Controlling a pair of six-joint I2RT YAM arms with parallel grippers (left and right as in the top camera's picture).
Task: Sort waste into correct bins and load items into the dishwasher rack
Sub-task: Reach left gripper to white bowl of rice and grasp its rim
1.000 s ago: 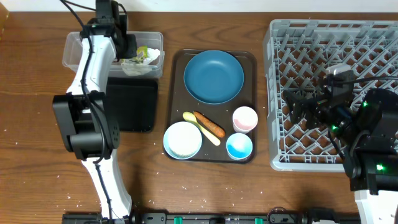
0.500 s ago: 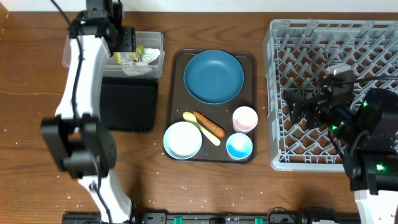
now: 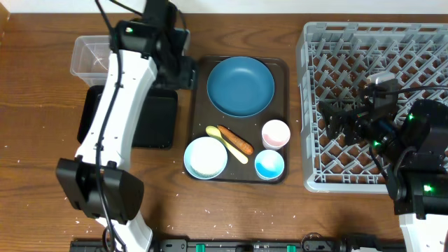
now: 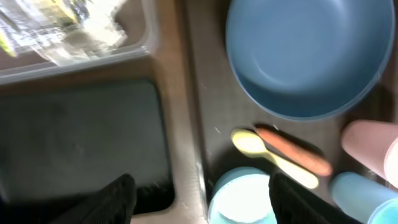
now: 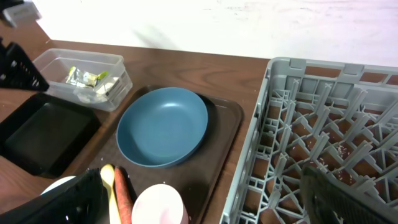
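Brown wooden table (image 3: 42, 140) carries the clear tub (image 3: 87, 57) at back-left; black tray (image 3: 159, 122) just beside it; brown serving tray (image 3: 281, 105) mid-table; grey rack (image 3: 309, 105) on the right; white grains (image 3: 210, 208) scattered along the front.

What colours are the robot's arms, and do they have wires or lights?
The left arm has long white tubes joined by chunky black joints, with black cables at the top. The right arm is mostly black, with small green lights.

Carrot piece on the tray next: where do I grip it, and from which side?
Grip the carrot piece across its middle, coming straight down from above. It lies flat and diagonal on the brown tray, so only its long sides offer a hold. The yellow spoon lies close along the bowl-facing side, so clearance there will probably be tight.
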